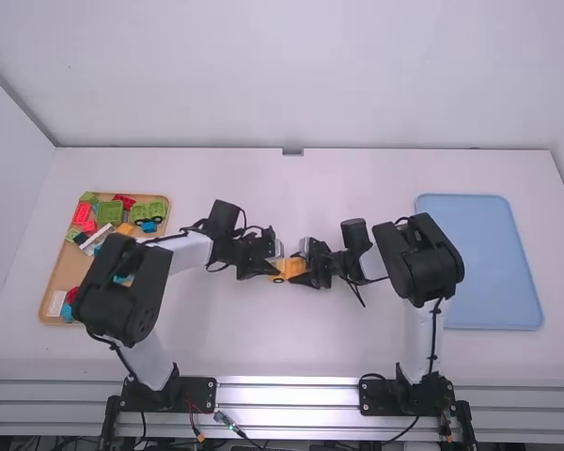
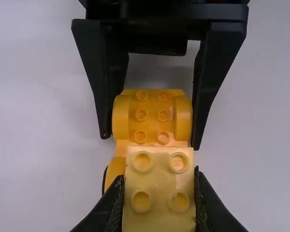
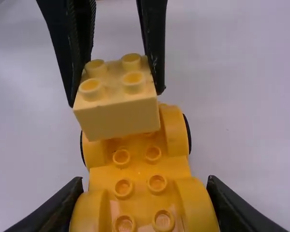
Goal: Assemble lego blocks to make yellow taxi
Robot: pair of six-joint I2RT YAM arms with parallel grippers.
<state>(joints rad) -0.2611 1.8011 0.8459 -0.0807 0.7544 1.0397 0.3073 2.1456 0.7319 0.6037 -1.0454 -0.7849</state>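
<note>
We find the left gripper (image 1: 271, 270) and the right gripper (image 1: 306, 272) facing each other near the middle of the worktop (image 1: 329, 193). The left gripper's jaws are closed to the width of a pale yellow block (image 3: 123, 118) and hold it by two opposite sides, its four studs facing up. The right gripper's jaws are parted by the width of a yellow car base (image 3: 137, 166) and grip it across the rounded fenders at one end.

We note the block over the base's other end, between the fenders there; whether the two touch, we cannot tell. Studs are exposed along the base, and dark wheels (image 3: 187, 133) show beside its fenders.

We record a wooden tray (image 1: 54, 277) on the left with green, red, blue and yellow pieces, partly behind the left arm. A blue tray (image 1: 493, 268) lies on the right.
</note>
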